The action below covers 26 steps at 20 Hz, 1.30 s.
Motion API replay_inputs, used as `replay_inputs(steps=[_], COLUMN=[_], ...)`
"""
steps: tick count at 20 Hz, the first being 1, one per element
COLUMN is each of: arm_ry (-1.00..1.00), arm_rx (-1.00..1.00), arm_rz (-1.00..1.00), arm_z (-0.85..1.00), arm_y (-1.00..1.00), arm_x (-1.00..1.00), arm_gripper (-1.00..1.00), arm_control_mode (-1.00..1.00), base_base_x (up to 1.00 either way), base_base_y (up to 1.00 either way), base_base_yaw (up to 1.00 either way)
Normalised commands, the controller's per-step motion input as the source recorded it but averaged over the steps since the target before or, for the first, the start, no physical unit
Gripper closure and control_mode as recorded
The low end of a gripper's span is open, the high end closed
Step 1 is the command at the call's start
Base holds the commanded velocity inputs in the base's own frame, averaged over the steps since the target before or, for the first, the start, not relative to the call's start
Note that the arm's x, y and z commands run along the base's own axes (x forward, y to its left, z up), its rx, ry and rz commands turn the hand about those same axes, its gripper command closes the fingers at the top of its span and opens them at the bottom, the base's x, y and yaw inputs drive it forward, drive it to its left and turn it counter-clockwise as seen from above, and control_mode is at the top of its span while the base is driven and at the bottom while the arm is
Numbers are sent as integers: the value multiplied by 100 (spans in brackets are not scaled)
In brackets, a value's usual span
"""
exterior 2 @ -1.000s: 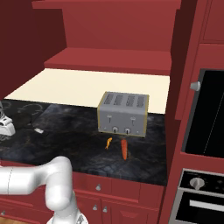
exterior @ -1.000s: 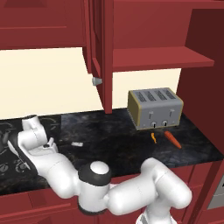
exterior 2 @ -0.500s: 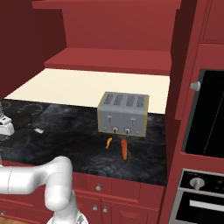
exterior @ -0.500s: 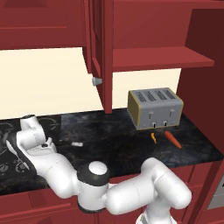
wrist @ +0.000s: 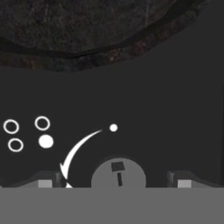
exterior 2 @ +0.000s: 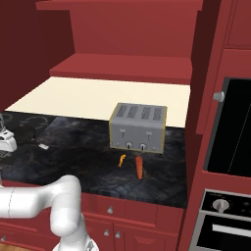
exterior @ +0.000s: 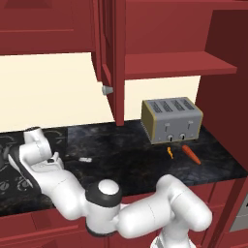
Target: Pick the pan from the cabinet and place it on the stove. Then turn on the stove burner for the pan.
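Stove (wrist: 166,109) knob work, with the pan seemingly already on the cooktop

Round dark form beyond the knob row looks like the pan (wrist: 87,22), though I cannot be sure; the gripper (wrist: 114,183) hangs close over the stove with its tips wide apart and holding nothing, and the small knob (wrist: 118,171) lies straight ahead, centred between them, so I think closing in comes next

The open claw (wrist: 114,183) straddles a round grey knob (wrist: 118,173) on the black stove (wrist: 153,109) panel.
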Motion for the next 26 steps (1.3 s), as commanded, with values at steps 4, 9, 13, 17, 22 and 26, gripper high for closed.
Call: replay_inputs(steps=[4,9,13,17,22,26], arm_ry=[0,-1,-1,-1,-7,-5], arm_rx=[0,0,0,0,0,0], arm_rz=[0,0,0,0,0,0], arm_z=[-25,-22,-20,-34,-28,-15], arm_y=[-3,0,0,0,0,-2], arm_x=[-24,-28,-17,-19,-11,-15], arm_gripper=[-100,-100,-100,100,100,100], arm_control_mode=[-100,-100,-100,-100,-100,-100], base_base_x=[0,0,0,0,0,0], base_base_y=[0,0,0,0,0,0], base_base_yaw=[0,0,0,0,0,0])
